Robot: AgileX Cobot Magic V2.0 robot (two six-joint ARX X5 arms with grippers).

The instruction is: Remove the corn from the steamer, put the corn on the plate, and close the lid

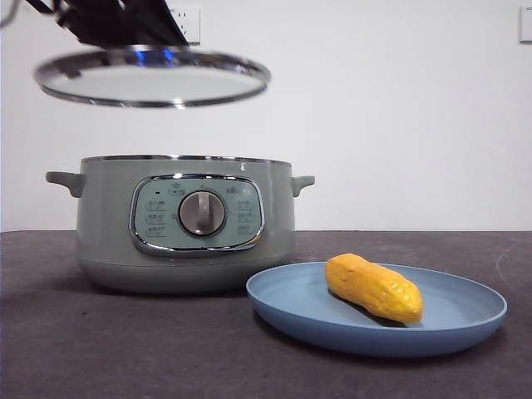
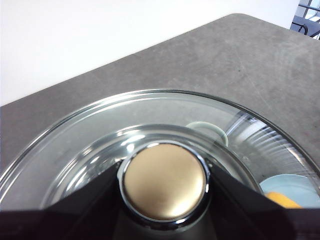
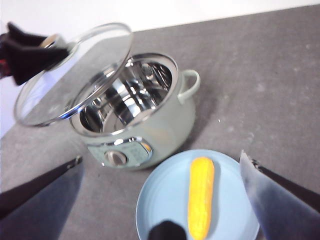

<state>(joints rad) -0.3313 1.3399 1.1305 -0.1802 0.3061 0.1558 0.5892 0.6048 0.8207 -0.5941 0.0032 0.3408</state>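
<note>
Glass lid (image 1: 152, 76) rigid, breakable, chrome rim slick, likely some weight; only sound hold is its knob (image 2: 165, 182) at centre. My left pincer (image 2: 165, 200) clenched on that knob, jaws tight against both sides, lid hanging roughly level above open steamer (image 1: 187, 224) and a little off-centre over it. Corn (image 1: 373, 288) (glossy, probably slippery) lying on blue plate (image 1: 465, 324) on bench (image 1: 83, 349) just beside steamer. My right pincer (image 3: 165, 210) spread wide, empty, hovering above plate, touching nothing.
</note>
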